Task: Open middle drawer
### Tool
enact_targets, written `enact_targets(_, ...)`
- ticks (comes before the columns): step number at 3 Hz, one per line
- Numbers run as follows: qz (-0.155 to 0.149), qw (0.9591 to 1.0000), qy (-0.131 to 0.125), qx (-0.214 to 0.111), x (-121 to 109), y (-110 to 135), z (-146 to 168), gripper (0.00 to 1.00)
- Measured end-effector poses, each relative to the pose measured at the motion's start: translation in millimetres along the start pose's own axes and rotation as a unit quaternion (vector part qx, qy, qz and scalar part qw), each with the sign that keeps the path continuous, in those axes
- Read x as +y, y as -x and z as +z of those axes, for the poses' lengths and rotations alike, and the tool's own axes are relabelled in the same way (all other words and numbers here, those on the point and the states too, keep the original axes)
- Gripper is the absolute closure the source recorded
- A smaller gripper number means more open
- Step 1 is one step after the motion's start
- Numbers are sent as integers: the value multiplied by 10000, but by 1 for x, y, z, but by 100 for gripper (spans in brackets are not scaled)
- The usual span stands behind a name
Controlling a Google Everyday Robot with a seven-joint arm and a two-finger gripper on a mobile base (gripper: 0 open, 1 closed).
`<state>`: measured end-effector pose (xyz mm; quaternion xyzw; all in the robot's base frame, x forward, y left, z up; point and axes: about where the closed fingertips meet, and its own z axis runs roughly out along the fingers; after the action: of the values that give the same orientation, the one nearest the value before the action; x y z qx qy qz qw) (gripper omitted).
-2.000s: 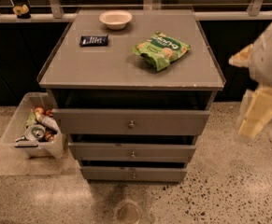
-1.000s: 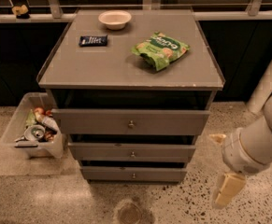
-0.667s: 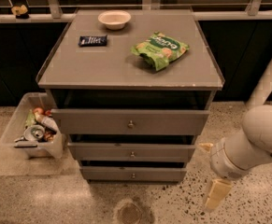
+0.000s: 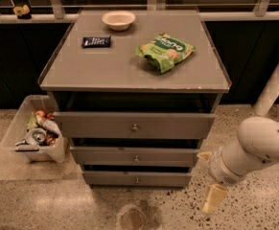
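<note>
The grey cabinet has three drawer fronts stacked one above the other. The middle drawer (image 4: 135,156) is a low wide grey front with a small round metal knob (image 4: 136,158). It sits between the top drawer (image 4: 134,125) and the bottom drawer (image 4: 136,178). My gripper (image 4: 209,176) is low at the cabinet's right side, about level with the middle and bottom drawers and apart from them. Its cream fingers (image 4: 214,198) are spread and hold nothing. It is well to the right of the knob.
On the cabinet top (image 4: 105,71) lie a white bowl (image 4: 118,19), a dark packet (image 4: 96,41) and a green chip bag (image 4: 165,50). A clear bin of trash (image 4: 33,135) stands on the floor to the cabinet's left. A white pole (image 4: 275,83) rises at the right.
My arm has come down from beside the cabinet top to low at the cabinet's right side and shifted slightly left. The drawers have not moved.
</note>
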<state>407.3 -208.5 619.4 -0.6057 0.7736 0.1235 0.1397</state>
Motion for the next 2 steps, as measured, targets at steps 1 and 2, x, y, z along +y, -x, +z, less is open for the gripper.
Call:
enact_targets(1, 31, 9999, 92, -29, 5, -2, 6, 0)
enact_targets(2, 70, 9990, 407, -153, 19, -7, 47, 0)
